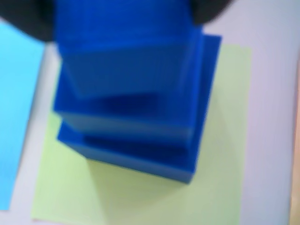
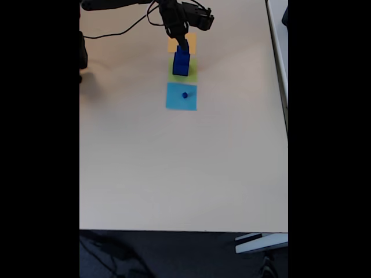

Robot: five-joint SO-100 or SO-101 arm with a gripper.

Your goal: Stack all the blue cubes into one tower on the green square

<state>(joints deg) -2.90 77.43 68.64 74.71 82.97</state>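
Right now my jaws sit at the top of a blue stack, gripping its top cube. In the wrist view the medium cube rests on the large cube, which stands on the green square. In the fixed view the small cube lies apart on the light-blue square, with the orange square beyond the stack on the pale counter.
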